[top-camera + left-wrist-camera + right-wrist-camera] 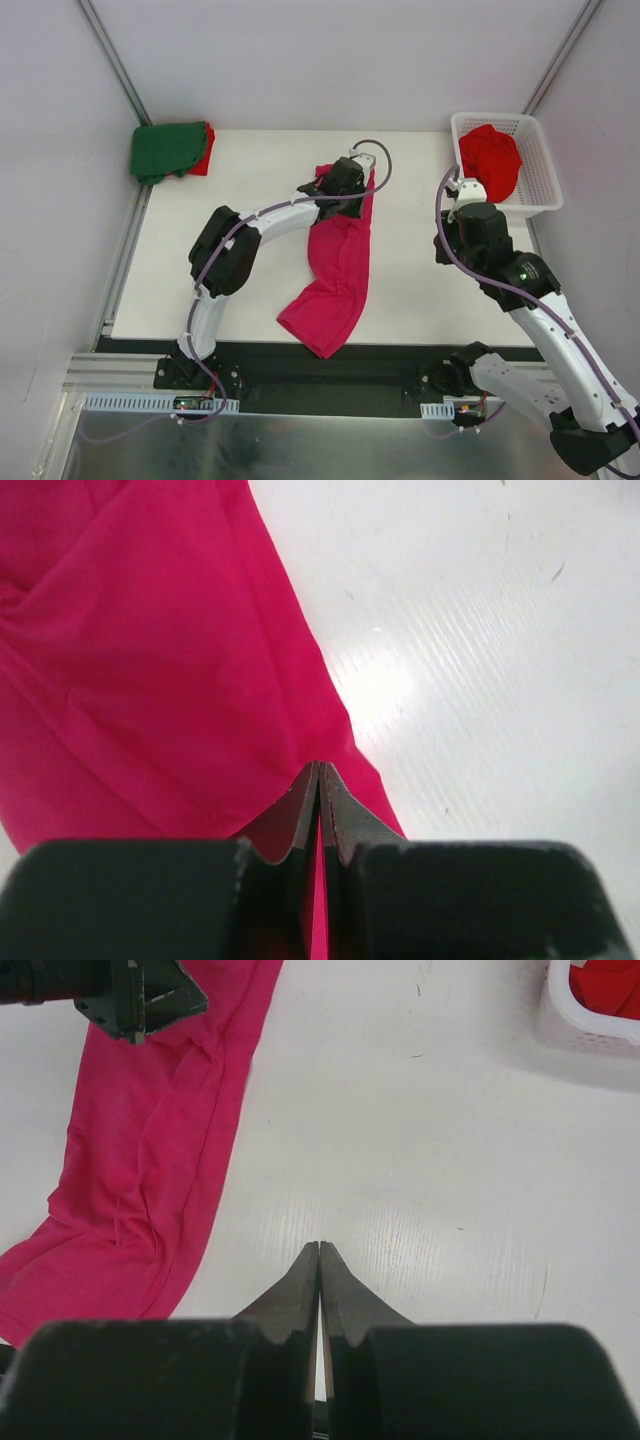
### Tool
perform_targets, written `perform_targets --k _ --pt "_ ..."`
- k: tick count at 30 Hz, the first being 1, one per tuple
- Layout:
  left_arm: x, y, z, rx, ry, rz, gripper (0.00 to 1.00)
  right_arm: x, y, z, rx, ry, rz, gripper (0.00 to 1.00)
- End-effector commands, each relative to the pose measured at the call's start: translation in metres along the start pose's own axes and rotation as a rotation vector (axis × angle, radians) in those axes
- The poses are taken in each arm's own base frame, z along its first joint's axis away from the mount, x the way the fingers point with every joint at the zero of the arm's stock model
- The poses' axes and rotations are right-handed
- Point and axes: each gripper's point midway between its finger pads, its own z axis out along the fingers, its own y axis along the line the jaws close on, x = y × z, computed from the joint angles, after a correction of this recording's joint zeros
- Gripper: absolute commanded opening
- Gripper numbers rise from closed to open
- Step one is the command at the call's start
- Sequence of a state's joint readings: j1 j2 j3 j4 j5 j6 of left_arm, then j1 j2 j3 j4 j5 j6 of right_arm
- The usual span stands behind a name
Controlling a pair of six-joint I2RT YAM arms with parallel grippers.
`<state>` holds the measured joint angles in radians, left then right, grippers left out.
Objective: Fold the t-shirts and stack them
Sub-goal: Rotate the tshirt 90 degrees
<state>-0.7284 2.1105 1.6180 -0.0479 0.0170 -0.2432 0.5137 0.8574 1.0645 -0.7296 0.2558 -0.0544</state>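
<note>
Left hand (pixel 319 770) is pinched shut. A sliver of pink shows between its fingers, but that is the pink t-shirt (pixel 150 680) lying below them; the hand is empty, low over the desk (pixel 480 650). Seen from overhead, that hand sits at the far end of the shirt, around the middle of the desk. The cloth trails back toward me as one long rumpled strip, its near end close to the front edge. It is neither spread flat nor folded.

Right hand (pixel 319 1250) is closed too, with nothing in it. It hangs over bare desk to the right of the pink cloth, apart from it. Just beyond it, at the far right corner, stands the white basket (pixel 590 1025) with a red t-shirt (pixel 490 160) bunched up inside.

At the far left corner lies a green t-shirt (pixel 165 150), folded into a compact pad. A second red t-shirt (pixel 205 150) peeks out at its right side; I cannot tell whether it lies under the green or just beside it.

As I read it, those two shirts are folded and piled, the pink one is on the desk but not yet folded, and the basket one is untouched. What remains is to lay the pink out flat, fold it and put it on the pile, then do the same with the shirt from the basket.
</note>
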Motion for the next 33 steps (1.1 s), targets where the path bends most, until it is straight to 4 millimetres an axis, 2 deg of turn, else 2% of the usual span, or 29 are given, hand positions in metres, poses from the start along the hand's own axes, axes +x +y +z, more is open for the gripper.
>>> perform_targets --k 1,2,4,5,8,13,20,25,27,28,29,31,32,33 --pt "-0.027 0.013 0.013 0.003 -0.046 0.024 0.00 0.003 -0.010 -0.007 0.040 -0.006 0.020 0.05" --pt "-0.023 0.019 0.020 -0.010 -0.031 0.026 0.00 0.005 -0.011 -0.007 0.043 -0.004 0.020 0.05" --pt "-0.028 0.029 0.024 -0.027 -0.022 0.021 0.00 0.006 -0.012 -0.008 0.046 -0.006 0.020 0.05" --pt "-0.021 0.035 0.030 -0.038 0.000 0.021 0.00 0.006 -0.013 -0.009 0.049 -0.007 0.021 0.05" --pt "-0.022 0.051 0.035 -0.075 0.023 0.019 0.00 0.008 -0.015 -0.009 0.061 -0.001 0.019 0.05" --pt "-0.008 0.073 0.035 -0.117 0.083 0.010 0.00 0.008 -0.018 -0.009 0.069 -0.002 0.022 0.06" --pt "-0.003 0.110 0.039 -0.192 0.140 -0.018 0.00 0.010 -0.018 -0.007 0.069 0.005 0.024 0.06" --pt "-0.010 0.133 0.043 -0.221 0.138 -0.040 0.00 0.013 -0.021 -0.009 0.079 0.014 0.027 0.06" --pt "-0.020 0.137 0.042 -0.223 0.123 -0.046 0.00 0.014 -0.022 -0.010 0.084 0.016 0.030 0.06" --pt "-0.017 0.145 0.045 -0.232 0.132 -0.057 0.00 0.015 -0.023 -0.011 0.084 0.016 0.031 0.06" --pt "-0.027 0.148 0.044 -0.232 0.113 -0.058 0.00 0.016 -0.023 -0.012 0.086 0.016 0.032 0.06" --pt "-0.023 0.160 0.048 -0.245 0.131 -0.076 0.00 0.017 -0.024 -0.014 0.088 0.019 0.035 0.06" --pt "-0.031 0.163 0.047 -0.247 0.115 -0.080 0.00 0.017 -0.025 -0.015 0.090 0.017 0.036 0.06" --pt "-0.030 0.165 0.047 -0.247 0.125 -0.085 0.00 0.017 -0.025 -0.015 0.090 0.018 0.036 0.06"
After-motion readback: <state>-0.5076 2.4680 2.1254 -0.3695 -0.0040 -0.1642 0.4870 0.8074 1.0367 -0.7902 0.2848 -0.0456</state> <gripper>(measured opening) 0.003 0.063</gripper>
